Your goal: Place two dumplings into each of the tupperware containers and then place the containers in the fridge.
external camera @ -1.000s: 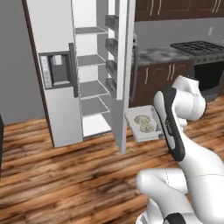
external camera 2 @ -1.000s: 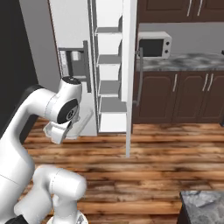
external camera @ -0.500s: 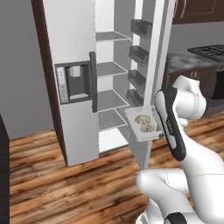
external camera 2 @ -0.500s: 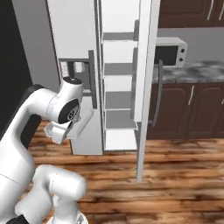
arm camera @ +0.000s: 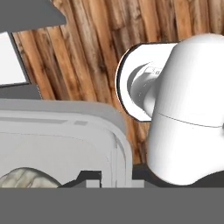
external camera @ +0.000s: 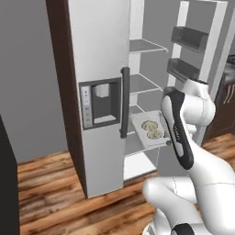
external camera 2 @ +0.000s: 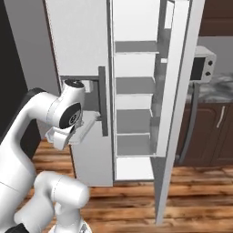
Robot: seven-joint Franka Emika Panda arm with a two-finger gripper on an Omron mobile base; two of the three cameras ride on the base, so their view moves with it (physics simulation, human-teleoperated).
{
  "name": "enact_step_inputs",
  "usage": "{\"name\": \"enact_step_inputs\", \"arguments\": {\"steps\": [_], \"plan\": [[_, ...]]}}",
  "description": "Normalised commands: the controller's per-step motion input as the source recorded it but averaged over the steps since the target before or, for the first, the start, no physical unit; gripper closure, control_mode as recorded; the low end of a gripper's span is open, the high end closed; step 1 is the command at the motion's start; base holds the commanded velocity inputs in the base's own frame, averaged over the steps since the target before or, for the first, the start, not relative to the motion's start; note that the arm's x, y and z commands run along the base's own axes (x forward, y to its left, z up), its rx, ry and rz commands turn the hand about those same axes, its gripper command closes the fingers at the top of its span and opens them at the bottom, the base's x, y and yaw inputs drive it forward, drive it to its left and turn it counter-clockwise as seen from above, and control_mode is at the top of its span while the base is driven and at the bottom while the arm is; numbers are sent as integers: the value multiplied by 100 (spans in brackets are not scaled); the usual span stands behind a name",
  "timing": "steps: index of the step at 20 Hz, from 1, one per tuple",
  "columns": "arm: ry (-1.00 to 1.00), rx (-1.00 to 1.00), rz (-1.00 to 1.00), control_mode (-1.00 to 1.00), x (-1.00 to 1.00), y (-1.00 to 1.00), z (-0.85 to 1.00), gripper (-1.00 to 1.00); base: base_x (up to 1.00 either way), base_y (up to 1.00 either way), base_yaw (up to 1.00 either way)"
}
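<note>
A whitish tupperware container (external camera: 146,131) hangs level in front of the open fridge (external camera: 98,69), about as high as its lower shelves (external camera 2: 133,120). Two dumplings (external camera: 153,129) lie inside it side by side. My gripper (arm camera: 114,175) is shut on the container's near rim (arm camera: 121,140), and one dumpling (arm camera: 25,179) shows at the bottom left of the hand view. In the right base view the container (external camera 2: 85,129) appears edge-on below my wrist. The dark grey container is out of view.
The fridge's right door (external camera 2: 175,113) stands open toward me, with bins (external camera: 188,39) on its inner side. The left door carries the dispenser panel (external camera: 98,104) and a dark handle (external camera: 124,102). A microwave (external camera 2: 203,67) and dark cabinets (external camera 2: 214,136) lie to the right.
Both base views have shifted and the fridge has grown larger and nearer, so the base has driven toward it. The container stays in my gripper, held the same way.
</note>
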Motion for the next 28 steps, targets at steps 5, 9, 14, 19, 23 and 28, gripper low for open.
{"name": "enact_step_inputs", "arguments": {"steps": [5, 9, 14, 19, 23, 28], "plan": [[0, 0, 0, 100, 0, 0, 0, 100, 82, -20, 0], [0, 0, 0, 100, 0, 0, 0, 100, 34, -41, 0], [0, 0, 0, 100, 0, 0, 0, 100, 48, -11, 0], [0, 0, 0, 100, 0, 0, 0, 100, 76, -3, 0], [0, 0, 0, 100, 0, 0, 0, 100, 63, -16, 0], [0, 0, 0, 100, 0, 0, 0, 100, 23, -30, 0]]}}
